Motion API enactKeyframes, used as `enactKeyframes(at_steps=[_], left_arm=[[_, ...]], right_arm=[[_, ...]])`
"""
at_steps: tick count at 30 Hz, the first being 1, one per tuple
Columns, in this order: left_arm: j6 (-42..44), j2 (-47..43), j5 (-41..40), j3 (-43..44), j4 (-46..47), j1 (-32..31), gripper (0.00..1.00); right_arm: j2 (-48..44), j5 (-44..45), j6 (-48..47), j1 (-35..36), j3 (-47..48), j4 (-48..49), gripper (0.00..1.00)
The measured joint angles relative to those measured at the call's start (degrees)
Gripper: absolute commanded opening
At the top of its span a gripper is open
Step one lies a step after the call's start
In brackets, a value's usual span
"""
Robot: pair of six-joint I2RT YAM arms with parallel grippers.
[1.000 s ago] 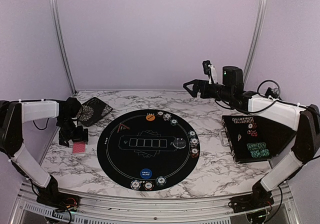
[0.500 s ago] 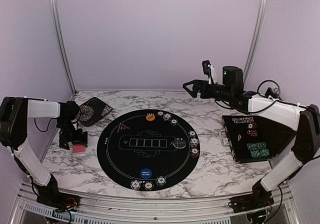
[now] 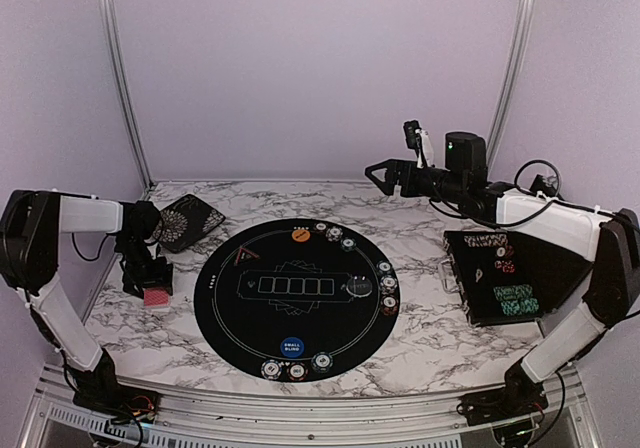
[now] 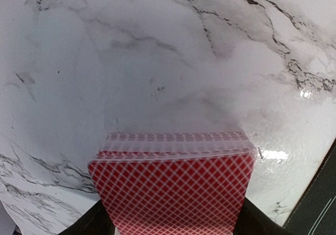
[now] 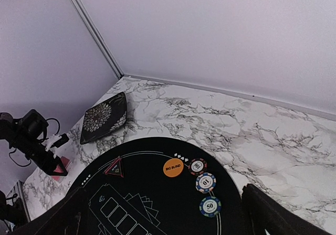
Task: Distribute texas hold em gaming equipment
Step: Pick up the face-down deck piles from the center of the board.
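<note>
Near rim of the round black mat [image 3: 215,318]: three poker chips [image 3: 297,371] in a short arc, with the blue button [image 3: 290,347] just behind them on the mat.

Left of the mat, on the marble surface [image 3: 420,348]: a deck of red-backed playing cards [image 4: 173,193]. The left fingers [image 4: 90,225] are set narrow, one against each side of the deck (cannot tell whether the deck is off the surface).

Mat's right edge: three more chips in a column, with the dark-grey button [image 3: 358,287] just inward of them.

Right of the mat: the black chip case [image 3: 560,268] lies open, with chips in rows inside.

Far edge of the mat: the orange button [image 5: 172,167], with three chips in a line to its right. The red triangular marker [image 5: 114,167] sits farther left.

Far-left corner: a patterned dark tray [image 5: 104,118].

The right fingers [image 5: 270,214] are spread wide, holding nothing, well above the far right of the surface.
</note>
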Motion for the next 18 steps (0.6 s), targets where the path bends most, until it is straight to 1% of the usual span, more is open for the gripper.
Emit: enactKeyframes(at_steps=[10, 18], left_arm=[[0.55, 1.05, -0.24, 1.22, -0.94, -1.25, 0.53], [0.79, 1.05, -0.39, 1.33, -1.07, -1.4, 0.5]], right_arm=[[0.61, -0.55, 0.02, 0.0, 0.0, 0.02, 0.98], [1.16, -1.22, 0.28, 0.0, 0.13, 0.02, 0.98]])
